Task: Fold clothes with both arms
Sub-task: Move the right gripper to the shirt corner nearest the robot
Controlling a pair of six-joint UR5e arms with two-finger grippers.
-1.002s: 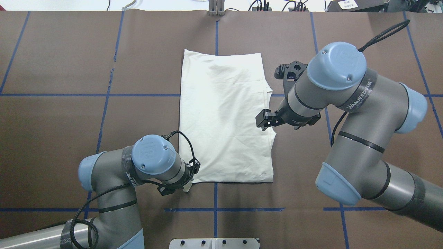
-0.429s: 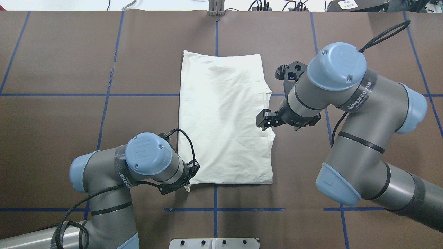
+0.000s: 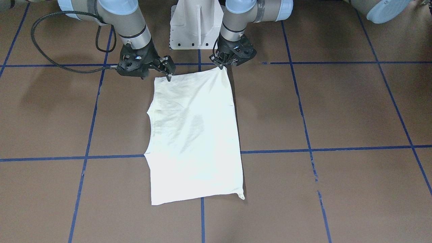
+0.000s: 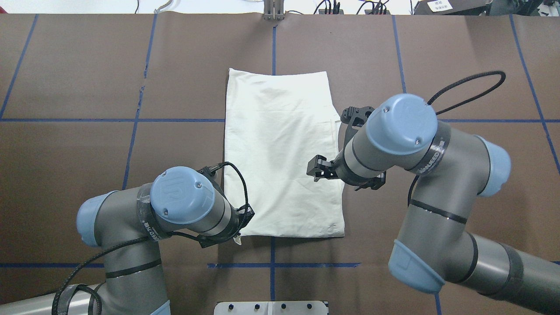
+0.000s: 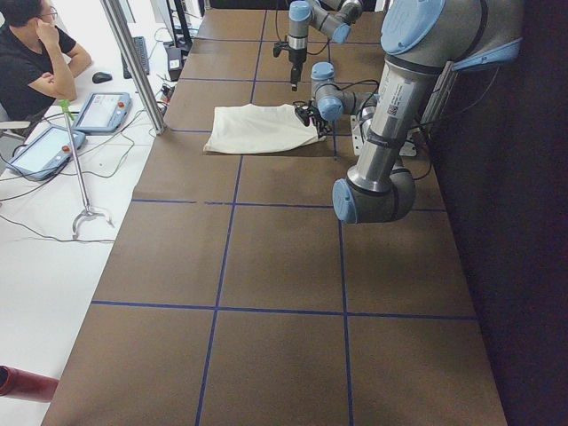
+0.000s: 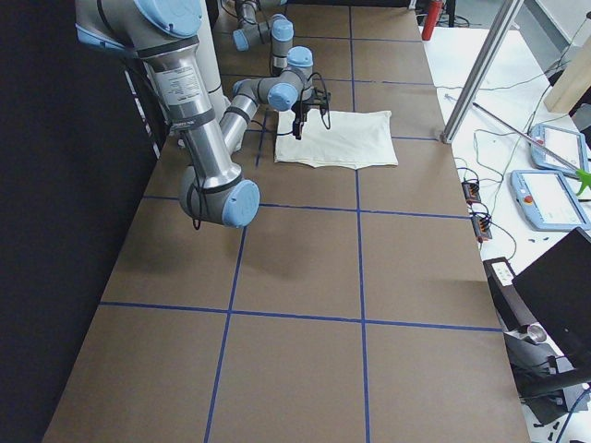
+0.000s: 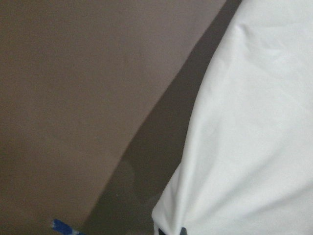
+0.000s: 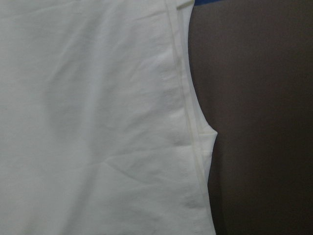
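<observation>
Although the overhead view buries it under the wrist, the front-facing view shows the left gripper [image 3: 221,66] with fingers pinching the T-shirt's [image 3: 195,135] near-left corner. The right gripper [image 4: 316,168] has its fingers spread over the right hem, gripping nothing. The T-shirt lies folded, plain side up and creased, on the brown counter [image 3: 337,108].

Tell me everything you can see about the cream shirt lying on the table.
The shirt is soft cream cloth, folded into a tall rectangle, plain side up, with a stitched hem along its right edge. It lies flat on the brown table, except the near left corner, which is pinched by the left pincer. The right pincer hangs open over its right edge, apparently not touching.
</observation>
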